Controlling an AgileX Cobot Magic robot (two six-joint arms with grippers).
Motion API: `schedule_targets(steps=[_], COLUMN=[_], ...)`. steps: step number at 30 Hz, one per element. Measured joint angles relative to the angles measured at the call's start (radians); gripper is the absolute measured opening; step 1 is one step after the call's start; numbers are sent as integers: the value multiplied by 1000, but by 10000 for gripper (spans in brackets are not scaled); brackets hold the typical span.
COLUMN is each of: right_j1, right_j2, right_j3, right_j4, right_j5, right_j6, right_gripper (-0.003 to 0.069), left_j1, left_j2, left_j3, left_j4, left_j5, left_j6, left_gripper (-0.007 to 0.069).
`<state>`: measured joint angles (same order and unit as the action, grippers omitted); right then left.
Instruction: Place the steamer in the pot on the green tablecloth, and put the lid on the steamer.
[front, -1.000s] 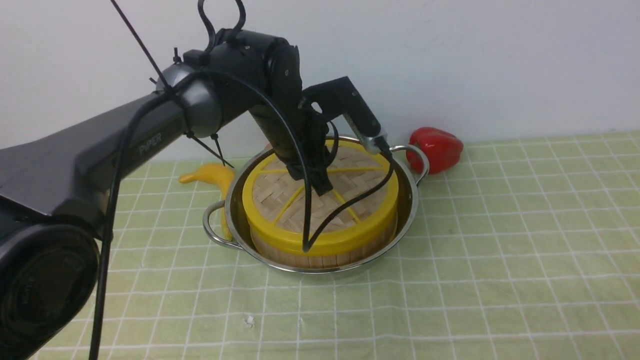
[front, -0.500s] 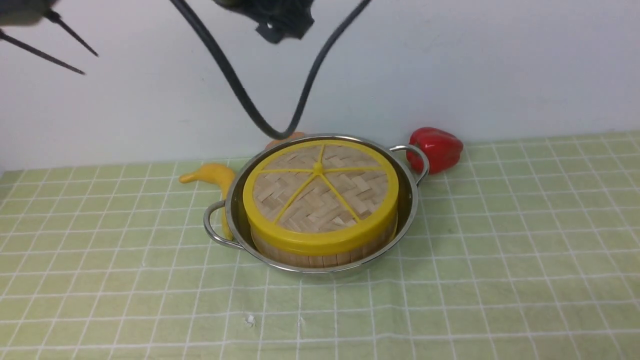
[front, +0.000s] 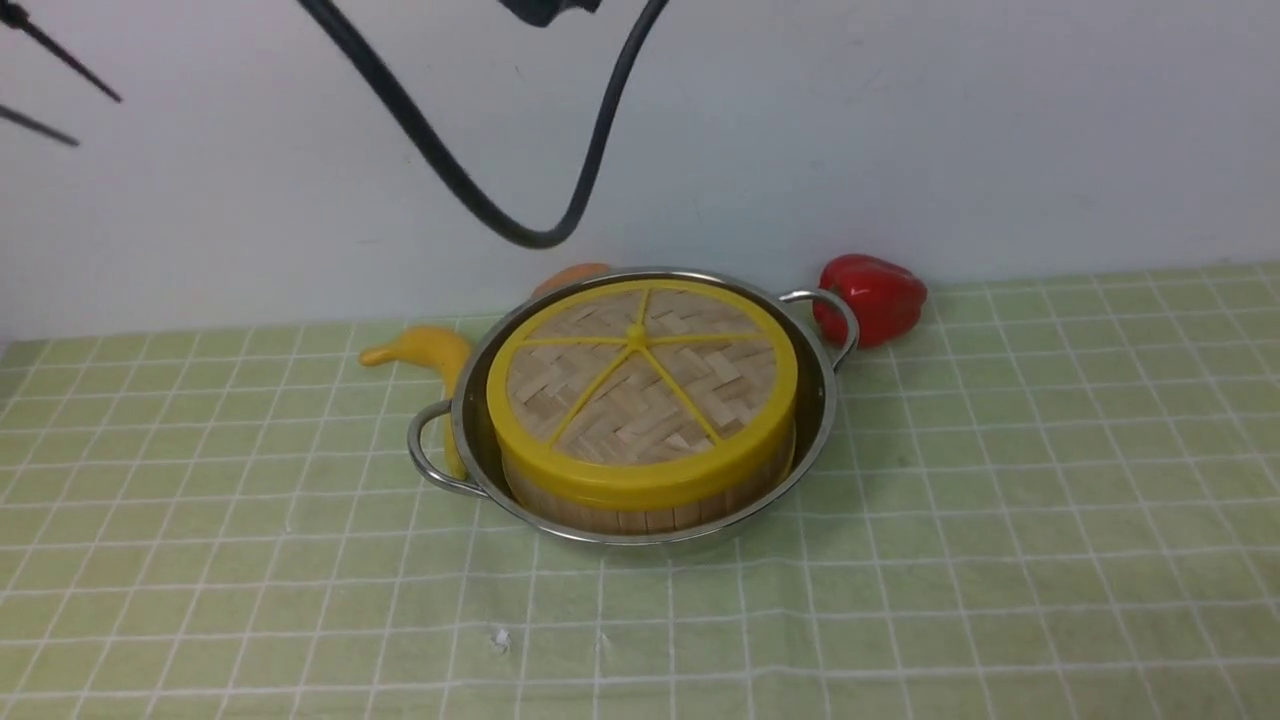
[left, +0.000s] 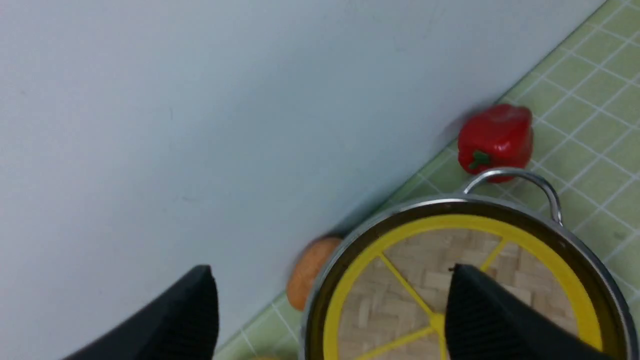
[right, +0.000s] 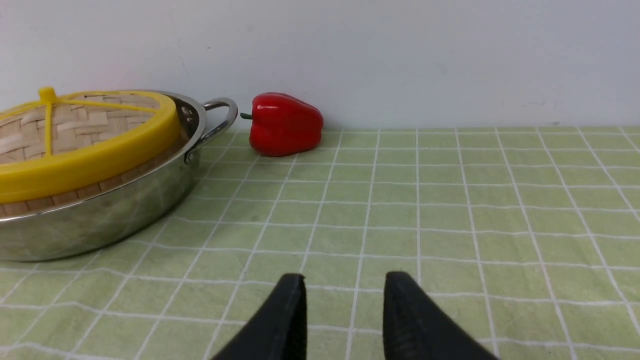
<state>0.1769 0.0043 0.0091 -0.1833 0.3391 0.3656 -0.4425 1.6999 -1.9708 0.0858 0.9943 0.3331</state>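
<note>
The pot (front: 828, 400) stands on the green tablecloth (front: 1000, 500) near the back wall. The steamer (front: 620, 518) sits inside it; only its slatted side shows. The lid (front: 640, 390) lies flat on the steamer and hides its contents. My left gripper (left: 330, 270) is open and empty, high above the lid (left: 400, 280) and the pot's far rim (left: 590, 250). In the front view only its cable and a black tip at the top edge show. My right gripper (right: 345, 277) is open and empty, low over the cloth, to the right of the pot (right: 100, 215) and lid (right: 90, 155).
A red toy pepper (front: 872, 297) lies by the pot's right handle against the wall. A yellow banana (front: 425, 350) lies by the left handle. An orange item (front: 570, 278) sits behind the pot. A black cable (front: 520, 235) hangs above the pot.
My left arm has let go of the lid and risen up out of the front view. The lid stays flat on the steamer in the pot.
</note>
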Motion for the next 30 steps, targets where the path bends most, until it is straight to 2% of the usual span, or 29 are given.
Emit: schedule_targets(steps=[7, 10, 11, 14, 17, 18, 21, 30], right_j1=[0, 0, 0, 0, 0, 0, 0, 0], right_j2=[0, 0, 0, 0, 0, 0, 0, 0], right_j3=[0, 0, 0, 0, 0, 0, 0, 0], right_j4=[0, 0, 0, 0, 0, 0, 0, 0], right_j5=[0, 0, 0, 0, 0, 0, 0, 0], right_j6=[0, 0, 0, 0, 0, 0, 0, 0], right_gripper=[240, 240, 240, 240, 240, 240, 240, 240], left_j1=[62, 170, 170, 301, 370, 374, 431, 457], left_j2=[-393, -683, -698, -979, -1176, -1176, -1400, -1668], left_j3=[495, 837, 854, 1161, 1348, 1348, 1562, 1884], left_j4=[-44, -86, -86, -106, -111, -112, -114, -119], left_j5=[-93, -212, -212, -317, -385, -392, -500, -626], left_j6=[-92, -120, -120, -131, -132, -132, -132, -162], left_gripper=[557, 557, 557, 557, 557, 557, 557, 557])
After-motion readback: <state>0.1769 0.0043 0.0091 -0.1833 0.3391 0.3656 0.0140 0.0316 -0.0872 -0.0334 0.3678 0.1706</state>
